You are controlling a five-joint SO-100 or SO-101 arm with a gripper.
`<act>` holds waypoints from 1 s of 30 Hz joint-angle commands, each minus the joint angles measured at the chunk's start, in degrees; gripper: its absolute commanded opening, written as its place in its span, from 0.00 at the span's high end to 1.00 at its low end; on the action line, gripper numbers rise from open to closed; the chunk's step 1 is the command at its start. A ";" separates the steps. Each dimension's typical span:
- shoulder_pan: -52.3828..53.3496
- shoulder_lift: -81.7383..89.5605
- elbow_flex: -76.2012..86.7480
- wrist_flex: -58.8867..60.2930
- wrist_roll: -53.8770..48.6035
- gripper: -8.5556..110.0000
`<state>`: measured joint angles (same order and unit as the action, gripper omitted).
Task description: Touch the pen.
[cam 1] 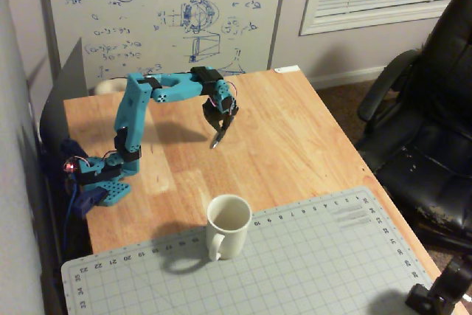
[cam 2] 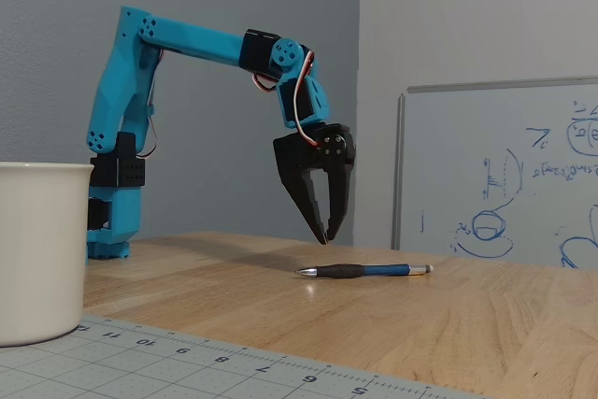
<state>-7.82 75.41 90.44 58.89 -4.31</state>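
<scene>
The pen [cam 2: 364, 270] is slim and dark with a blue section and a silver pointed tip. It lies flat on the wooden table [cam 2: 486, 315]. My gripper [cam 2: 327, 235] points straight down, its tips a short way above the pen's pointed end and not touching it. The jaws are nearly together at the tips and hold nothing. In the other fixed view the gripper [cam 1: 216, 140] hangs over the middle of the table, and I cannot make out the pen under it.
A white mug [cam 1: 228, 224] stands on the edge of a grey cutting mat [cam 1: 310, 263] at the front of the table. The arm's blue base [cam 1: 103, 182] is at the left edge. A black office chair [cam 1: 428, 123] stands to the right. A whiteboard [cam 1: 162, 12] leans at the back.
</scene>
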 commanded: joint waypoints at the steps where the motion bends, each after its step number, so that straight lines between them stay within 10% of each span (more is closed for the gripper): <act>1: -0.09 -0.79 -7.38 -0.88 0.35 0.92; 30: -1.76 -2.11 -10.90 -0.97 0.35 0.92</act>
<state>-9.05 66.53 84.81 58.89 -4.31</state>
